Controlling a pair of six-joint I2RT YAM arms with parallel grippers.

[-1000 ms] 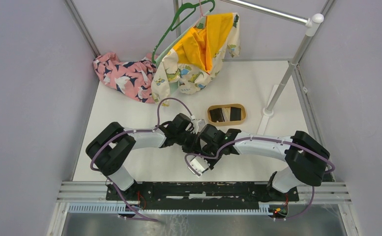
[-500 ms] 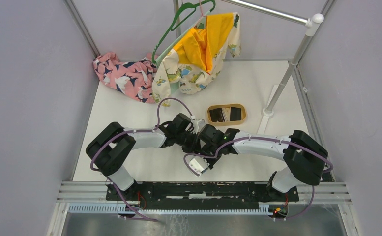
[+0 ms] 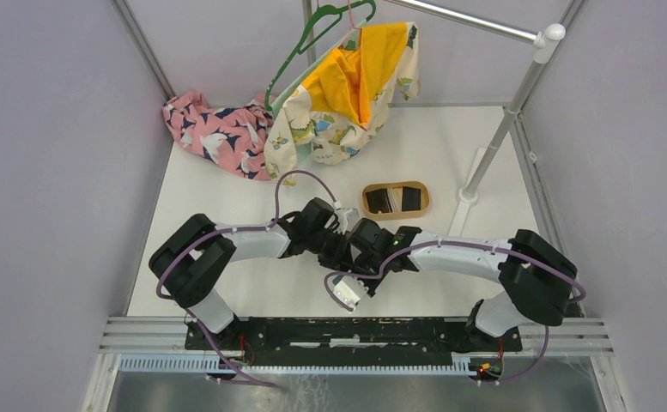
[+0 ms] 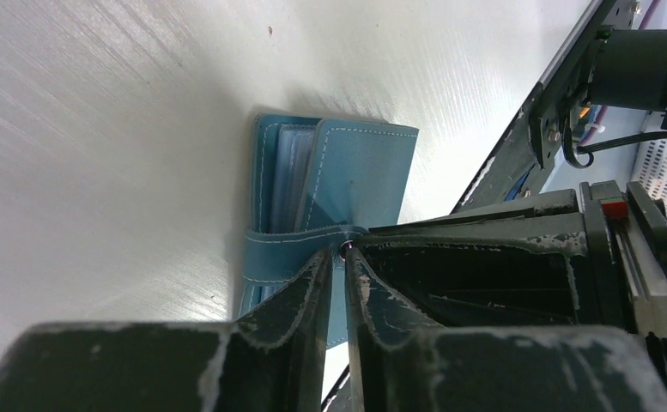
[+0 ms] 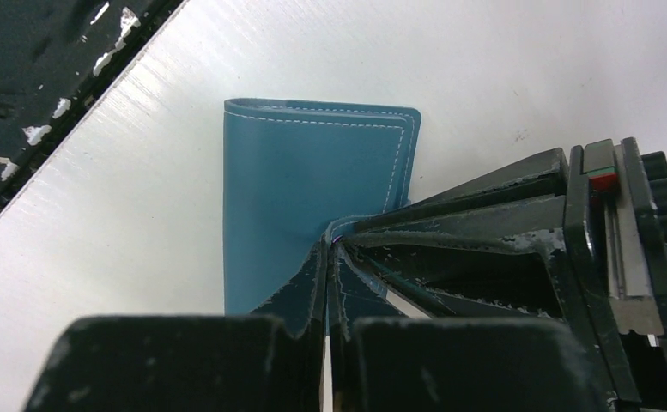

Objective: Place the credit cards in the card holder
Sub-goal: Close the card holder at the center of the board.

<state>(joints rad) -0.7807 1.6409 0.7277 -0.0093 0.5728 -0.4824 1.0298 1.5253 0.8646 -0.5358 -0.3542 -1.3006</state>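
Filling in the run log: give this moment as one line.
left gripper: pinches card holder tab | right gripper: shut on card holder too | credit cards: in tray

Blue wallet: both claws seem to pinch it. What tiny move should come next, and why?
Probably unfold the wallet by easing its cover and tab apart. It is nearly closed, the right gripper shut on its cover, the left gripper pinching its snap tab, while the cards wait in the tray.
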